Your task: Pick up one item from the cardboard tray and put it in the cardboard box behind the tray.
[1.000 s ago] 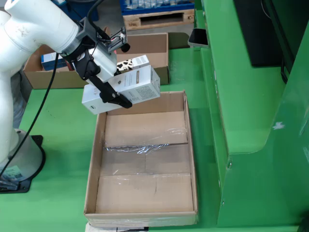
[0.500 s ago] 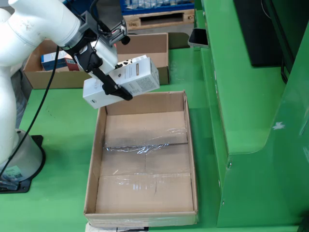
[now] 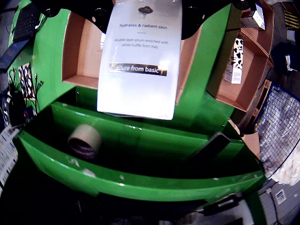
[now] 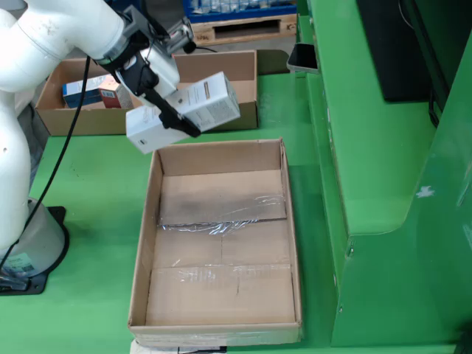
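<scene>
One white carton [image 4: 184, 112], pinched in the tool [image 4: 171, 118], upper left of the fixed view, above the cardboard tray's [image 4: 140, 243] far edge.

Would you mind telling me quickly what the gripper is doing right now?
Gripper: closed on the white product box, held in the air above the far end of the cardboard tray.

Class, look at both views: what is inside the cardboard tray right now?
The cardboard tray holds no items, only its taped floor. The white carton hangs in the gripper beyond its far edge. In the gripper view, the carton hides part of the tray.
</scene>
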Robot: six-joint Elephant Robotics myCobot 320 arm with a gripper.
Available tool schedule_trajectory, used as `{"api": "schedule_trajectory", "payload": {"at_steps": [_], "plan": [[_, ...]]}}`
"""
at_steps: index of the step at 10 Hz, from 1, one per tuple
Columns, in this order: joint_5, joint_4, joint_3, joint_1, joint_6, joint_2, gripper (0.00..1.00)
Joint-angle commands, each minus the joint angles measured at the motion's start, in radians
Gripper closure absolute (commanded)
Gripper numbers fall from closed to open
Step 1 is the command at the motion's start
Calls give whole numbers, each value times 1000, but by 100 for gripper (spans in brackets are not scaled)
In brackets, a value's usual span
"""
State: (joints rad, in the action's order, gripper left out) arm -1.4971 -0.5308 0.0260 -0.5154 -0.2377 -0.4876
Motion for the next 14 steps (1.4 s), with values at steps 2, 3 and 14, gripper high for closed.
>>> {"api": "schedule_trajectory", "payload": {"at_steps": [2, 3, 14], "plan": [[-4, 10, -26, -55, 0, 49, 100], [-8, 12, -26, -67, 4, 50, 100], [-3, -121, -26, -279, -19, 152, 100]]}}
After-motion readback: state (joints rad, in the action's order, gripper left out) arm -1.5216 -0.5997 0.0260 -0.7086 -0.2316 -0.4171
